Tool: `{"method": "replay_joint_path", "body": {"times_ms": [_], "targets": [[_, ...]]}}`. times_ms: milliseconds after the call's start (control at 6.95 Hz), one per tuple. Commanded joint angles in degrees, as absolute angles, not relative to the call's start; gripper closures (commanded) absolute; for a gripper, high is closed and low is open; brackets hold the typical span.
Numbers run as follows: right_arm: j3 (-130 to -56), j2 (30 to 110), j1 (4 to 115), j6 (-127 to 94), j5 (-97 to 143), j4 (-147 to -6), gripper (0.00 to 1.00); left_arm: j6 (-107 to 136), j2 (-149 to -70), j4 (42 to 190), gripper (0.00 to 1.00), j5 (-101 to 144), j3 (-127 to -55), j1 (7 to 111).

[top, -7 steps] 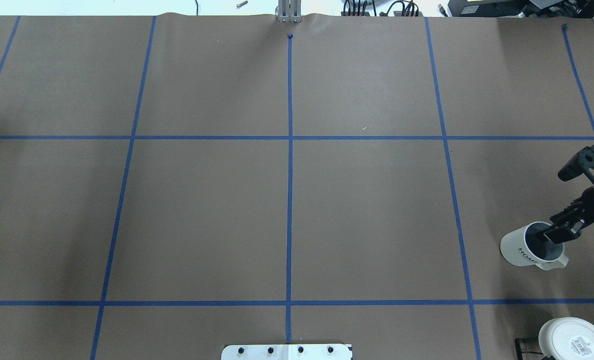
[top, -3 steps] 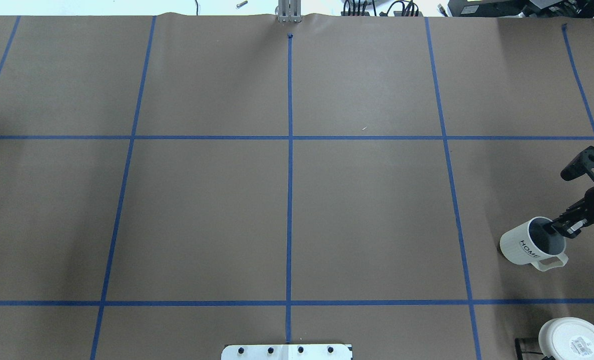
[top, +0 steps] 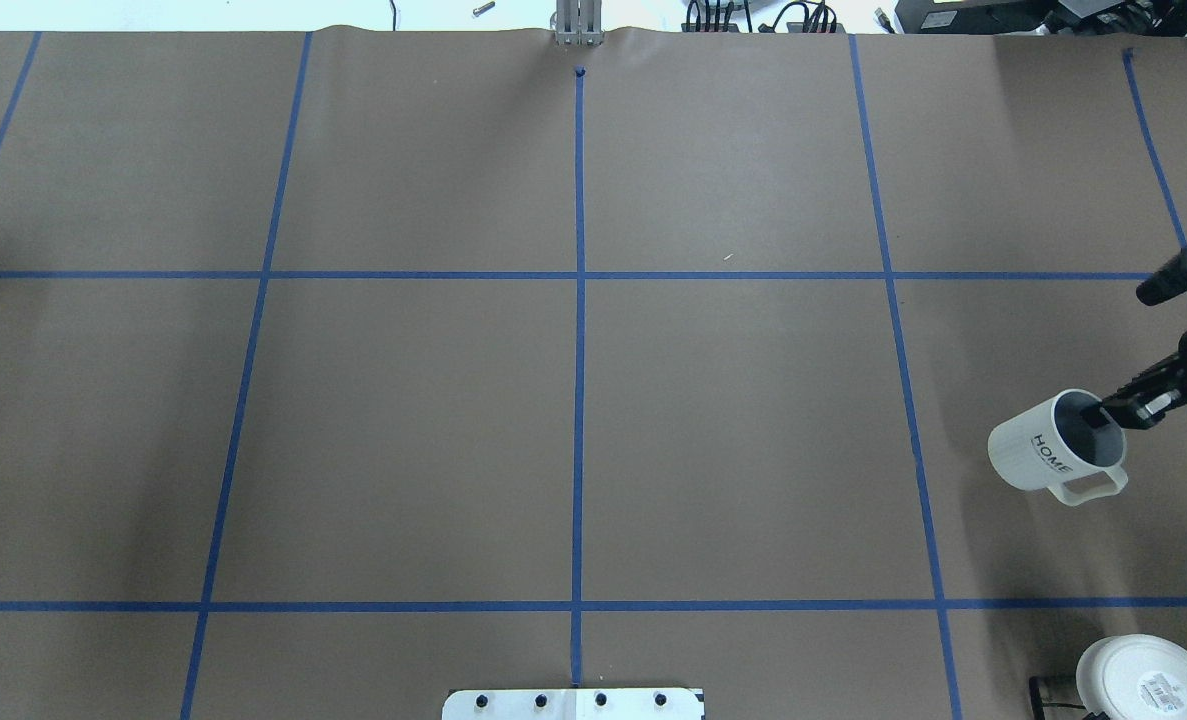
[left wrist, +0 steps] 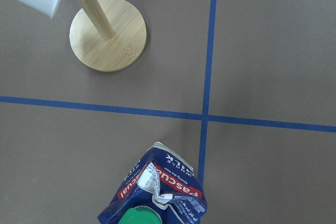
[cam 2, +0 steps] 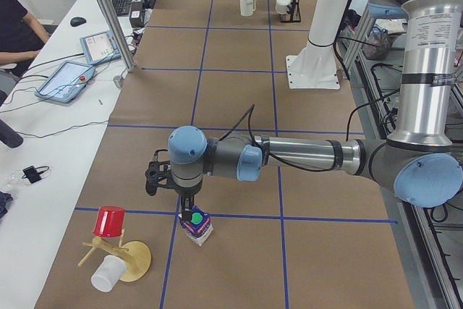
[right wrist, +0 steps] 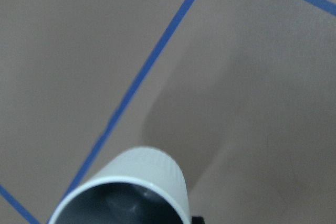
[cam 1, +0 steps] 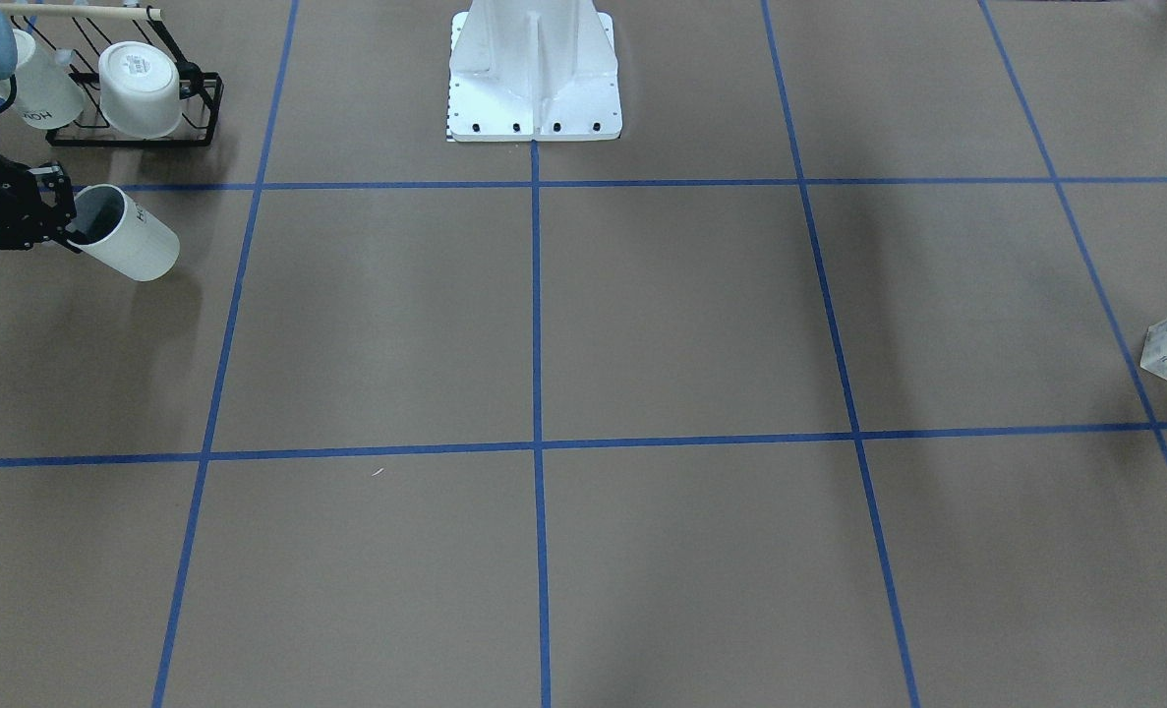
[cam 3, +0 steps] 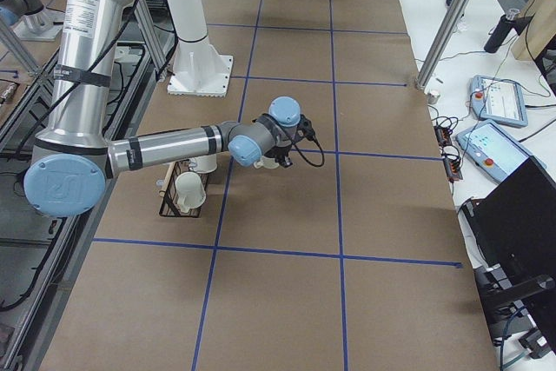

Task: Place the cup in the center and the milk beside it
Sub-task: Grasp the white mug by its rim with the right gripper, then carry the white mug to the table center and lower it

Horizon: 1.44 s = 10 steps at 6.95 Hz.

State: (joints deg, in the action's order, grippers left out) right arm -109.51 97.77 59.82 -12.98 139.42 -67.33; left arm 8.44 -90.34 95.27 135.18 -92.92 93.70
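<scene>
The cup (top: 1038, 455) is a white mug with a dark grey inside, a white handle and "HOME" on its side. My right gripper (top: 1118, 412) is shut on its rim, one finger inside, and holds it tilted above the table's right part. It also shows in the front view (cam 1: 129, 244) and the right wrist view (right wrist: 126, 187). The milk (cam 2: 195, 223), a dark-blue carton with a green cap, stands at the table's far left end (left wrist: 157, 192). My left gripper (cam 2: 189, 204) hangs just above it; I cannot tell whether it is open. The center (top: 580, 275) is bare.
A black wire rack (cam 1: 131, 98) near my base on the right holds a label-based white cup (top: 1143, 680) and another lettered cup (cam 1: 37, 98). A bamboo cup tree (left wrist: 107, 40) with a red cup (cam 2: 110, 221) stands left of the milk.
My right gripper has lifted the cup off the table, carried it a little away from my base, and tilted it further. Nothing else in the overhead view moved.
</scene>
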Motion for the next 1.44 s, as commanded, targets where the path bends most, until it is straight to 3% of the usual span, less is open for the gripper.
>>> {"method": "replay_joint_path", "body": {"times_ms": [0,144,432,719,863,1007,1295], "targets": [[-109.5,77.0,63.1,-13.3,141.0,-93.6,1.0,8.4,-90.4,95.3,0.02,135.2,-92.9,93.7],[-108.9,68.2,62.4,-16.8,139.0,-102.9,1.0,8.4,-90.4,95.3,0.02,135.3,-92.8,93.7],[-105.0,56.1,55.6,-41.4,134.3,-104.5,1.0,8.4,-90.5,95.2,0.02,135.3,-92.6,93.7],[-91.3,45.0,44.6,-59.6,122.1,-93.9,1.0,8.4,-90.5,95.2,0.02,135.3,-92.5,93.7],[-82.7,43.1,43.5,-63.8,121.0,-83.3,1.0,8.4,-90.6,95.3,0.02,135.3,-92.0,93.7],[-75.2,38.0,42.7,-64.3,119.8,-81.3,1.0,8.3,-90.6,95.3,0.02,135.3,-92.0,93.7],[-71.6,36.3,41.0,-64.8,116.3,-80.8,1.0,8.3,-90.7,95.3,0.02,135.3,-92.0,93.7]]}}
